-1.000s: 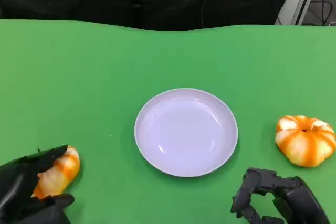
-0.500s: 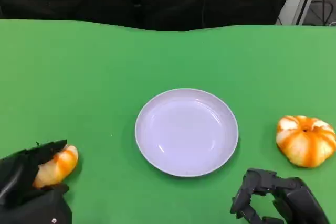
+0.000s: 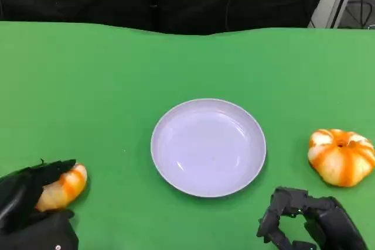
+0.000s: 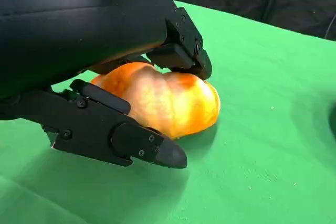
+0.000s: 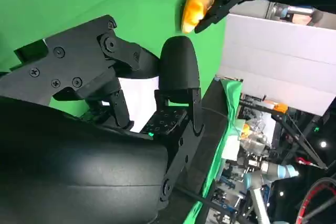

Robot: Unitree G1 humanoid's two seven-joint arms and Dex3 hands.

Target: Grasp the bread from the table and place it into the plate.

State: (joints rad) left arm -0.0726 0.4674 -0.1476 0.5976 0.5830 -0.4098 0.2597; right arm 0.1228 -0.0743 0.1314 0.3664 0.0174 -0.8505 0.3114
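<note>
Positioning open black left hand around glossy orange-and-cream bread roll; right hand curling idle, holding nothing. Next: gripping and lifting toward round white plate.

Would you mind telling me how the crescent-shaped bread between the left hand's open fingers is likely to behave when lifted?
The bread looks glossy and smooth, so it may slip. Its rounded shape could let it roll once released. The left hand has fingers on both sides, so the grasp should be reasonably secure once they close.

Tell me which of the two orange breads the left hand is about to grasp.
The elongated bread at the table's near-left corner, enclosed by the left hand. The round pumpkin-shaped bread lies untouched right of the plate, beyond the right hand.
</note>
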